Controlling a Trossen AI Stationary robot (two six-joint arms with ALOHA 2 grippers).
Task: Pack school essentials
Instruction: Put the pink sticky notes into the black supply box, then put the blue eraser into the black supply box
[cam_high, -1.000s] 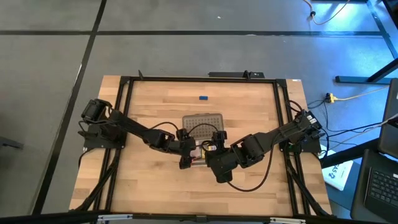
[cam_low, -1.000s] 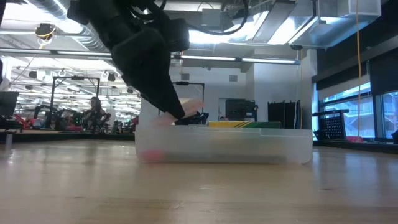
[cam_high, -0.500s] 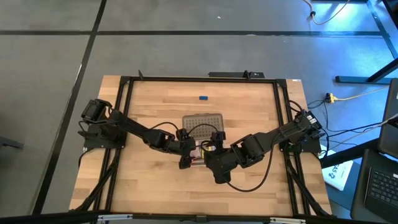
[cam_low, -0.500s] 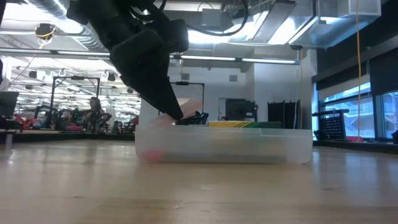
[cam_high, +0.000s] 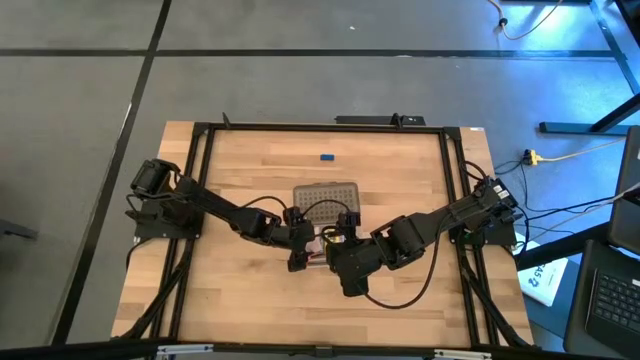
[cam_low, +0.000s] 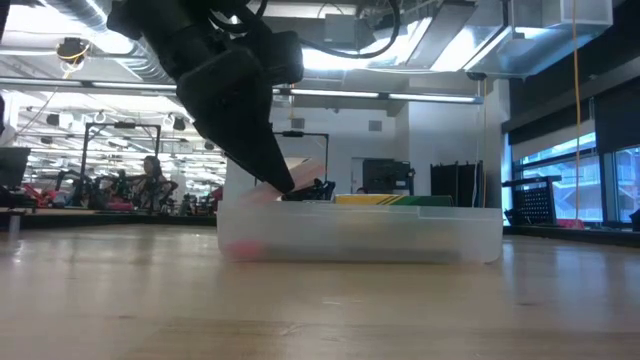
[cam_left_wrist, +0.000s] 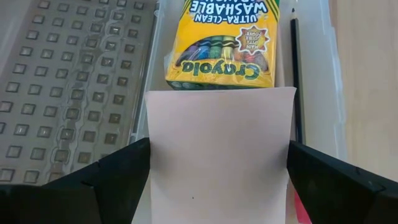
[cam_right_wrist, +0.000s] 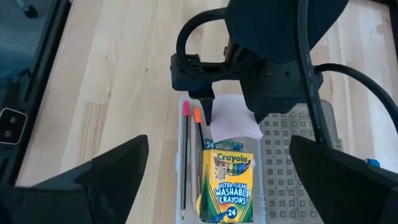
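Note:
My left gripper (cam_left_wrist: 217, 155) is shut on the pink square pad (cam_left_wrist: 221, 149) over the near end of the clear case (cam_low: 360, 235). Inside the case lie the green-and-yellow crayon box (cam_left_wrist: 221, 43) and thin pencils (cam_right_wrist: 186, 155). In the high view my left gripper (cam_high: 300, 252) is at the case's left near corner. My right gripper (cam_right_wrist: 219, 140) hovers open above the case, touching nothing. The tiny blue block (cam_high: 327, 156) lies on the table toward the far edge. I see no scissors. My left gripper pinches the pink pad between its two fingers, one on each opposite side edge (cam_left_wrist: 152, 168). The fingers (cam_low: 270, 165) slant down from above. The pad is tilted over the case's rim (cam_low: 305, 168); I cannot tell whether its lower edge touches anything.
The case's grey dotted lid (cam_high: 327, 193) lies flat on the table beside the case, on its far side. A black frame (cam_high: 200, 180) runs round the tabletop. Bare wood lies to the left, right and near side of the case.

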